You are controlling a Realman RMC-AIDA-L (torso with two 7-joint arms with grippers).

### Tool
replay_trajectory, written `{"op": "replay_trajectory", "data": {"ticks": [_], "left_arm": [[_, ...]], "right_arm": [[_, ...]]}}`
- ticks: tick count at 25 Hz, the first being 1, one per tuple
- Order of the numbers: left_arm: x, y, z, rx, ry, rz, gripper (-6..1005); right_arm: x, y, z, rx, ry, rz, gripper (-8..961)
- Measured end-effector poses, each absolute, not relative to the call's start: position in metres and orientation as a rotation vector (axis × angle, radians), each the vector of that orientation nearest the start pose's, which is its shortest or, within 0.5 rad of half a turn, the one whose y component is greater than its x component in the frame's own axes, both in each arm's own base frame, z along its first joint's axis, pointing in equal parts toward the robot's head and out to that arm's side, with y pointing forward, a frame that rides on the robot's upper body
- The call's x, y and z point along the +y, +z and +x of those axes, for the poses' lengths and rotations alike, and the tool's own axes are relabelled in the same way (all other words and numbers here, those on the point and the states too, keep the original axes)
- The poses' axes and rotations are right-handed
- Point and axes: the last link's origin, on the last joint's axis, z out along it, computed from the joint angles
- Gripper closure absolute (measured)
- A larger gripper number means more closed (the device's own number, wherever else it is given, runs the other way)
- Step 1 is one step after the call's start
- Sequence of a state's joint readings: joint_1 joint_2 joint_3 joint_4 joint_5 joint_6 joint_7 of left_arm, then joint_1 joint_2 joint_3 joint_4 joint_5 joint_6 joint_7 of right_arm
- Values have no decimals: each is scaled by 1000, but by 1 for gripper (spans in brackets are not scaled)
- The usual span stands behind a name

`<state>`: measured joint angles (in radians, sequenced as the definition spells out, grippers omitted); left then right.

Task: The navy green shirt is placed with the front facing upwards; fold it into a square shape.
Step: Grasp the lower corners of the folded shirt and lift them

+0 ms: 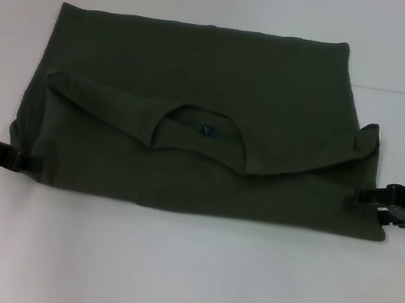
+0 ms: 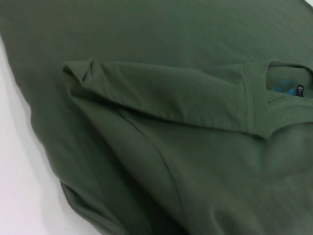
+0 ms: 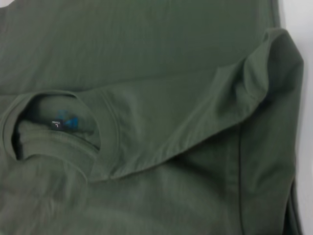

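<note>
Shirt first: the navy green shirt [image 1: 200, 73] lies spread across the white table [image 1: 181, 280], already doubled into a wide band, with its top edge turned over so the ribbed collar [image 1: 205, 125] and small neck label [image 1: 206, 130] face up near the middle. No chest lettering shows from the head view, so the printed side appears to be folded under.

As a judgement, the cloth is light, soft cotton that will drape and sag rather than hold a shape. It will wrinkle and drag on the table if pulled flat, and stacked layers may slide apart unless pinched together. The best holds look like the two outer ends of the band, at the thick corners where the turned-over flap meets the side edges; gripping all layers there should let one side be carried across toward a square.

Left end effector [image 1: 18, 160] sits low at the shirt's left edge, touching or just beside the hem; I cannot tell whether its fingers are parted or closed. Right end effector [image 1: 361, 200] sits at the right edge, just below the raised corner fold [image 1: 368, 136]; its state cannot be told either. Neither wrist view shows fingers, only cloth.
</note>
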<state>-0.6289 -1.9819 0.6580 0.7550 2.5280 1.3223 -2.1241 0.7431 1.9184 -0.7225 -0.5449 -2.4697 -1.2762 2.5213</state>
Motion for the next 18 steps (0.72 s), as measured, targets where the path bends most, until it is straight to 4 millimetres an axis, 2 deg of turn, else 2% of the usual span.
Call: {"op": "replay_trajectory", "data": {"ticks": [9, 18], "left_arm": [[374, 52, -318, -1349, -22, -2323, 923], [374, 52, -318, -1347, -21, -2324, 919]], "right_arm": [[393, 26, 296, 1818, 130, -2111, 118], [394, 25, 292, 1837, 180, -2114, 117]]}}
